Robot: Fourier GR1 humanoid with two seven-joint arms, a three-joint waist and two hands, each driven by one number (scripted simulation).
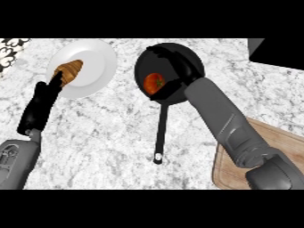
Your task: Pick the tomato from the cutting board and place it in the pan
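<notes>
A: Where the black pan [170, 60] sits on the desk [115, 129], where is the tomato [154, 83]?

B: Inside the pan, at its near-left side. The right robot hand [180, 73] is over the pan, just right of the tomato; I cannot tell if its fingers are curled or touching it.

A: And left of the pan?

B: A white plate [95, 58] with a croissant [68, 72]. The left robot hand [43, 100] is at the plate's left side, fingers at the croissant. The cutting board [299, 151] lies right of the pan's handle.
</notes>
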